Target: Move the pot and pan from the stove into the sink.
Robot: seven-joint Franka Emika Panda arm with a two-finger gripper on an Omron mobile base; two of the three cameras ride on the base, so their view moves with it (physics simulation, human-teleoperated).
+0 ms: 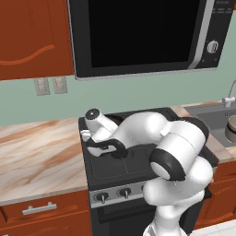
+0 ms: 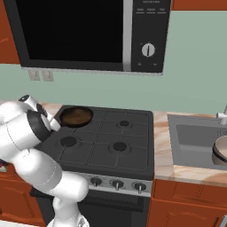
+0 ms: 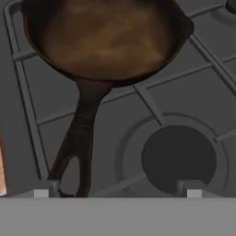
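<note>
Pot (image 2: 220,152) sits in the sink (image 2: 193,138) — now the pan (image 3: 106,37): claw (image 3: 117,192) wide, handle at seven o'clock, wants lowering onto it.

Pale green wall (image 2: 195,66) behind, a black microwave (image 1: 143,34) hung overhead, red-brown wood cabinets (image 1: 34,37) beside it, marbled countertop (image 1: 39,156) and twin wall outlets (image 1: 50,85).

Claw (image 3: 117,191) wide open, pointing down
</note>
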